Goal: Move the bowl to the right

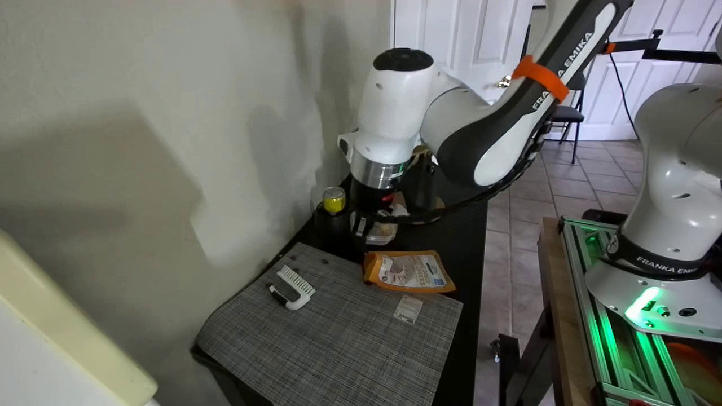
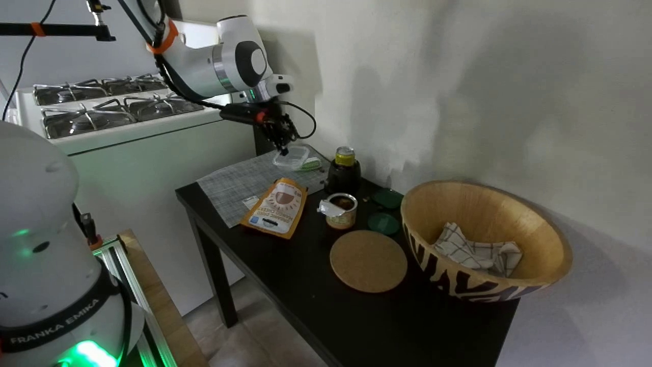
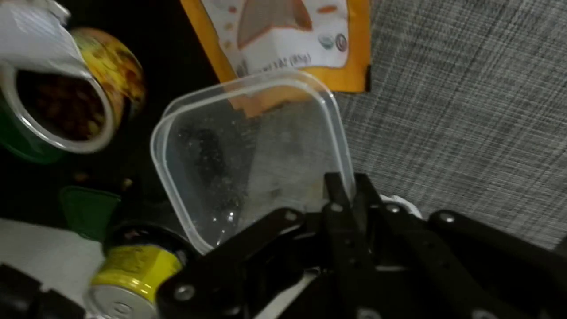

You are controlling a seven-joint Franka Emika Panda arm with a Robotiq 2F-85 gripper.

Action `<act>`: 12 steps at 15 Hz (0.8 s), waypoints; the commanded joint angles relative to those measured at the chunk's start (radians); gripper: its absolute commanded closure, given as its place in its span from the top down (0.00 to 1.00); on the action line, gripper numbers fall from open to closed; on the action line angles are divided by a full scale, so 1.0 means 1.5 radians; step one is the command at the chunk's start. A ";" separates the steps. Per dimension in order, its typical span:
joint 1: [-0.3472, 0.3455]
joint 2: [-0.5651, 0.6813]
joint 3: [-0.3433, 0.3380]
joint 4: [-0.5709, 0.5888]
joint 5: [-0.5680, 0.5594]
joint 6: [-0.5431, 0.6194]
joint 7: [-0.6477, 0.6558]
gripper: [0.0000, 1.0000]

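The bowl is a shallow, clear plastic dish with rounded corners. It shows in the wrist view (image 3: 283, 150) and in both exterior views (image 1: 382, 234) (image 2: 293, 157). My gripper (image 3: 347, 186) is closed on one side wall of the bowl, with one finger inside and one outside the rim. It also shows in both exterior views (image 1: 361, 228) (image 2: 283, 151), dark and small there. The bowl looks raised above the table and overlaps the orange pouch in the wrist view. Part of the bowl's near side is hidden behind the fingers.
An orange pouch (image 1: 412, 272) lies at the grey mat's edge (image 1: 350, 349). A white brush (image 1: 296, 288) lies on the mat. A yellow-topped can (image 2: 345, 171), an open cup (image 2: 341, 216), a round board (image 2: 369, 261) and a large patterned basket (image 2: 484, 214) stand nearby. A wall borders the table.
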 commanded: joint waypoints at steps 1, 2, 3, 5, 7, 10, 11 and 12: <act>-0.079 -0.106 0.018 -0.123 -0.038 -0.017 0.104 0.02; -0.105 -0.119 0.018 -0.151 -0.027 -0.013 0.107 0.02; -0.135 -0.140 0.024 -0.180 -0.022 -0.014 0.116 0.02; -0.197 -0.158 0.022 -0.231 -0.002 0.017 0.067 0.02; -0.238 -0.082 0.000 -0.200 0.080 0.127 -0.037 0.02; -0.238 -0.108 -0.004 -0.208 0.056 0.104 -0.021 0.10; -0.241 -0.098 -0.004 -0.202 0.063 0.109 -0.029 0.10; -0.241 -0.092 -0.004 -0.199 0.065 0.111 -0.030 0.02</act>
